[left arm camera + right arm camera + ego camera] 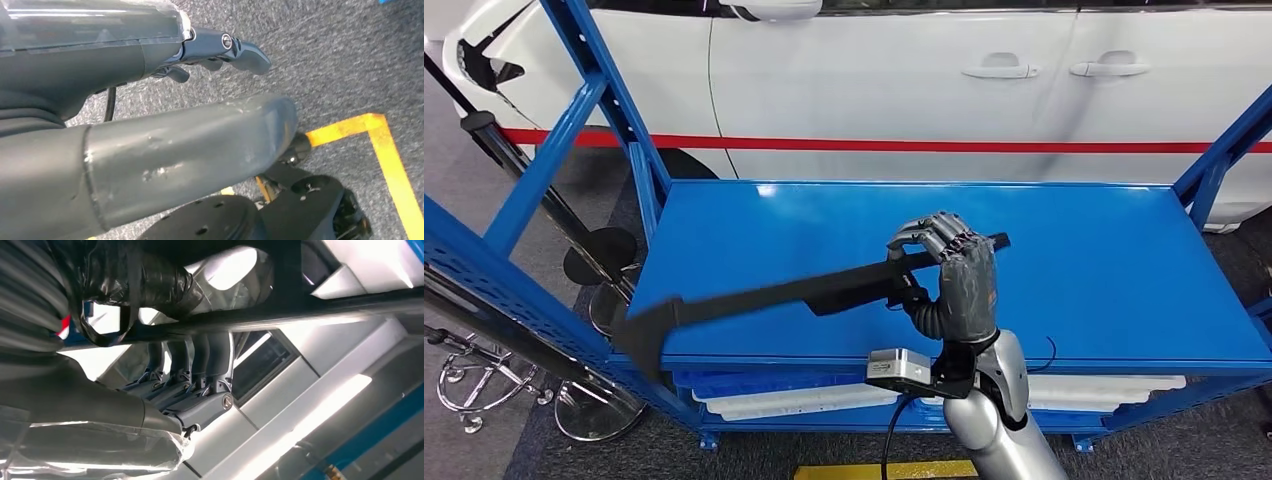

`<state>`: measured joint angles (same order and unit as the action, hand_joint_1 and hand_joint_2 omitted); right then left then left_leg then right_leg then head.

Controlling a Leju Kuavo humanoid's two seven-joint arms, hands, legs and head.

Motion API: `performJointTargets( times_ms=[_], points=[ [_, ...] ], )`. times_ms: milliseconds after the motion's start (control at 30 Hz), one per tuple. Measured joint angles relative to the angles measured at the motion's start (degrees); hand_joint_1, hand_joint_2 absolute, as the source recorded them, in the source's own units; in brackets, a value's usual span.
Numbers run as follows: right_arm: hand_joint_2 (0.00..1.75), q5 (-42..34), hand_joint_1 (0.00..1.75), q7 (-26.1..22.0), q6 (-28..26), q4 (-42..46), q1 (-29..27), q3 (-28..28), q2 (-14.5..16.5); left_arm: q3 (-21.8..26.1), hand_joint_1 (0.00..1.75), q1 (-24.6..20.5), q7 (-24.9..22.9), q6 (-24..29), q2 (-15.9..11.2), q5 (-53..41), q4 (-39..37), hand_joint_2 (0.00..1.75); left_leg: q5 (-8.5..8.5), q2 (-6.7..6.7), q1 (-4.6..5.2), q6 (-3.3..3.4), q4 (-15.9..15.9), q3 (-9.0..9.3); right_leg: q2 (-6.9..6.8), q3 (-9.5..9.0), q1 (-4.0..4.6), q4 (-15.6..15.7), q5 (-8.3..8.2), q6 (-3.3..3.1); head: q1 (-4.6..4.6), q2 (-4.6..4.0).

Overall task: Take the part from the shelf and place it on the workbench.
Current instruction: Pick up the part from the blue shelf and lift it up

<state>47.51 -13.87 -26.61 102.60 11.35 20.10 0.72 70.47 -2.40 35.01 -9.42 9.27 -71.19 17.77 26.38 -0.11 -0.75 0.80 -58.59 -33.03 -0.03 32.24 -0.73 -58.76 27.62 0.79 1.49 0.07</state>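
Note:
The part is a long black flat bar with a wider end at the left, held slanted just above the blue shelf top. My right hand grips it near its right end, fingers wrapped over the bar. In the right wrist view the dark bar crosses the picture with my fingers curled around it. My left hand hangs over grey carpet, its fingers loosely extended and holding nothing.
A white car with a red stripe stands right behind the shelf. Blue uprights and braces frame the shelf on both sides. White trays lie on the lower level. Chrome stands sit at the left. Yellow floor tape marks the carpet.

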Motion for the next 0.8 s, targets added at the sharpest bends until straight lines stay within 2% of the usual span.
performJointTargets(
  times_ms=[67, 100, 167, 200, 233, 267, 333, 400, 467, 533, 600, 667, 700, 733, 767, 800],
  points=[
    [1.75, -0.44, 1.75, -0.41, 0.37, 0.97, 0.05, 1.01, -0.05, 0.0, 0.0, 0.03, 0.45, -0.22, 0.02, -0.02, -0.01, 0.0, 0.96, 0.02, -0.11, -0.56, -1.06, -0.56, -0.06, 0.02, -0.18, 0.61, -0.58, -0.93, 0.02, 0.0],
    [1.75, -0.67, 1.75, -0.74, 0.83, 1.43, 0.14, 1.62, -0.07, -0.01, 0.0, 0.02, 0.94, -0.5, 0.02, -0.04, -0.01, 0.0, 2.41, 0.01, -0.17, -0.75, -3.1, -1.43, -0.13, 0.04, -0.27, 0.91, -0.85, -1.37, 0.02, 0.0],
    [1.75, -0.93, 1.75, -1.21, 2.05, 2.3, 0.41, 3.26, -0.17, -0.01, 0.0, 0.02, 2.24, -1.2, 0.01, -0.12, -0.07, 0.87, 6.35, 0.01, -0.27, -1.0, -10.2, -4.46, -0.22, 0.31, -0.08, 0.91, -1.1, -1.86, 0.02, 0.0],
    [1.75, -0.93, 1.75, -1.22, 2.65, 2.67, 0.58, 4.25, -0.24, -0.01, 0.0, 0.02, 2.85, -1.46, -0.01, -0.17, -0.13, 1.31, 7.69, 0.01, -0.3, -1.13, -13.64, -5.89, -0.23, 0.51, 0.05, 0.77, -1.15, -1.94, 0.01, 0.0],
    [1.75, -0.95, 1.75, -1.11, 3.26, 3.06, 0.81, 5.27, -0.33, -0.01, 0.0, 0.03, 3.34, -1.61, -0.01, -0.22, -0.21, 1.75, 8.01, 0.02, -0.3, -1.21, -15.5, -6.61, -0.24, 0.71, 0.14, 0.56, -1.17, -1.97, 0.01, 0.0],
    [1.75, -1.03, 1.75, -0.86, 3.9, 3.48, 1.11, 6.25, -0.42, -0.01, 0.0, 0.02, 3.72, -1.65, -0.02, -0.27, -0.27, 1.75, 7.2, 0.02, -0.31, -1.24, -15.14, -6.26, -0.22, 0.9, 0.2, 0.28, -1.15, -1.96, 0.01, 0.0],
    [1.75, -1.58, 1.75, -0.1, 5.51, 4.53, 2.1, 7.92, -0.56, -0.02, 0.0, -0.03, 4.3, -1.47, -0.03, -0.49, -0.34, 0.87, 3.83, 0.04, -0.37, -1.08, -8.64, -2.86, -0.17, 1.27, 0.22, -0.41, -1.01, -1.79, 0.02, 0.0],
    [1.75, -2.21, 1.75, 0.46, 7.0, 5.74, 3.42, 9.33, -0.63, -0.03, 0.0, -0.18, 4.71, -1.2, -0.04, -0.65, -0.39, 0.0, 1.98, 0.01, -0.21, -0.67, -2.61, 0.05, -0.06, 1.77, 0.41, -1.11, -0.88, -1.32, 0.01, 0.0],
    [1.75, -2.42, 1.75, 0.63, 7.95, 6.7, 4.34, 10.62, -0.68, -0.07, 0.0, -0.29, 4.96, -0.92, -0.04, -0.72, -0.51, 0.0, 1.86, -0.08, 0.05, -0.12, -1.41, 0.44, 0.02, 2.1, 0.58, -1.27, -1.04, -0.7, 0.0, 0.0],
    [1.75, -2.33, 1.75, 0.65, 8.33, 7.31, 4.67, 11.66, -0.76, -0.21, 0.0, -0.3, 5.04, -0.24, -0.02, -1.19, -0.7, 0.0, 1.3, -0.07, -0.14, 0.68, -1.01, 0.39, 0.03, 2.23, 0.48, -1.42, -0.92, -0.11, -0.01, 0.0],
    [1.75, -2.01, 1.75, 0.65, 8.26, 7.72, 4.74, 12.47, -0.95, -0.56, 0.0, -0.32, 4.81, 0.98, 0.02, -1.85, -0.82, 0.0, 0.74, 0.02, -0.37, 1.48, -0.54, 0.29, 0.05, 3.6, 0.33, -4.61, 1.43, 0.46, -0.01, 0.0],
    [1.75, -1.73, 1.75, 0.67, 8.05, 7.87, 4.6, 13.31, -1.28, -0.83, 0.0, -0.35, 4.17, 1.46, 0.02, -1.78, -0.9, 0.0, 0.51, 0.11, -0.34, 1.83, -0.51, -0.07, 0.04, 6.69, 0.14, -11.49, 5.29, 0.91, -0.01, 0.0],
    [1.75, -1.67, 1.75, 0.69, 7.97, 7.85, 4.45, 13.69, -1.48, -0.86, 0.0, -0.34, 3.81, 1.28, 0.01, -1.55, -0.97, 0.0, 0.45, 0.14, -0.32, 1.86, -0.52, -0.23, 0.04, 8.06, 0.05, -14.55, 6.46, 1.04, -0.01, 0.0],
    [1.75, -1.63, 1.75, 0.71, 7.93, 7.83, 4.31, 14.04, -1.7, -0.87, 0.0, -0.34, 3.55, 1.09, -0.01, -1.32, -1.05, 0.0, 0.4, 0.16, -0.29, 1.87, -0.53, -0.33, 0.03, 8.63, -0.01, -16.01, 6.58, 1.1, 0.0, 0.0],
    [1.75, -1.61, 1.75, 0.73, 7.91, 7.81, 4.22, 14.29, -1.89, -0.87, 0.0, -0.32, 3.39, 0.97, -0.02, -1.2, -1.13, 0.0, 0.37, 0.16, -0.29, 1.86, -0.54, -0.35, 0.03, 8.08, -0.04, -15.27, 5.59, 1.06, -0.01, 0.0],
    [1.75, -1.58, 1.75, 0.75, 7.87, 7.8, 4.18, 14.49, -2.01, -0.89, 0.0, -0.31, 3.3, 0.95, -0.03, -1.19, -1.21, 0.0, 0.35, 0.14, -0.29, 1.82, -0.54, -0.29, 0.03, 6.47, -0.04, -12.4, 3.75, 0.91, -0.01, 0.0]
  ],
)
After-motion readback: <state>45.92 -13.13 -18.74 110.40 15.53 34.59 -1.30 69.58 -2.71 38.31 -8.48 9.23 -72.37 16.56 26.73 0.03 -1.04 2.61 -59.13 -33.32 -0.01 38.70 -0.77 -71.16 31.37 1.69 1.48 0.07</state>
